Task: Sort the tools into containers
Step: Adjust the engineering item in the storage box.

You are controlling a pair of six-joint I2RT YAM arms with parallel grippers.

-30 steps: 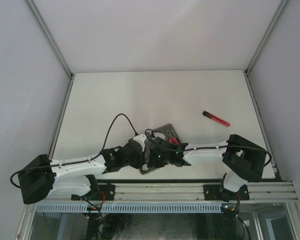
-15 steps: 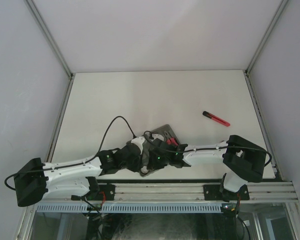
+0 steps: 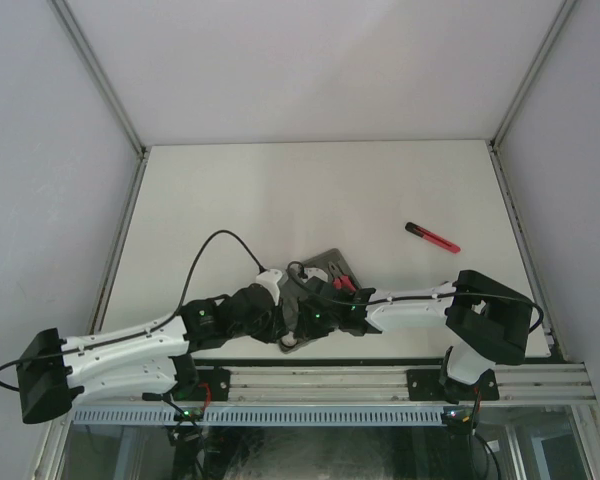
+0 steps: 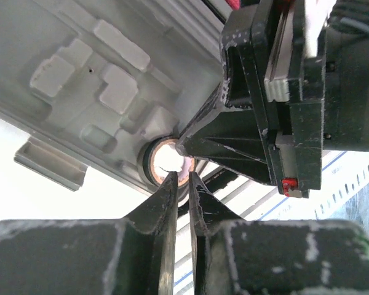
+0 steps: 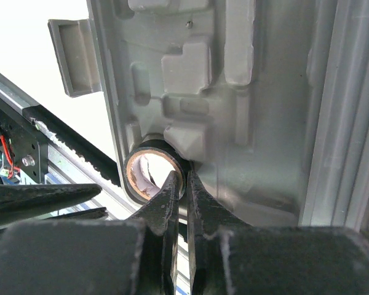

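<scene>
Left gripper (image 4: 183,179) has just parted to a narrow slit, its tips raised clear of the black ring (image 4: 163,167); its arm has swung lower and outward in the top view; right gripper (image 5: 184,179) is closed, tips against the ring's wall, grip uncertain; ring sits in a round recess at the corner of the grey case (image 4: 80,74), probably being let go there; red stick tool (image 3: 432,237) lies well apart on the table (image 3: 280,190), unsorted.
</scene>
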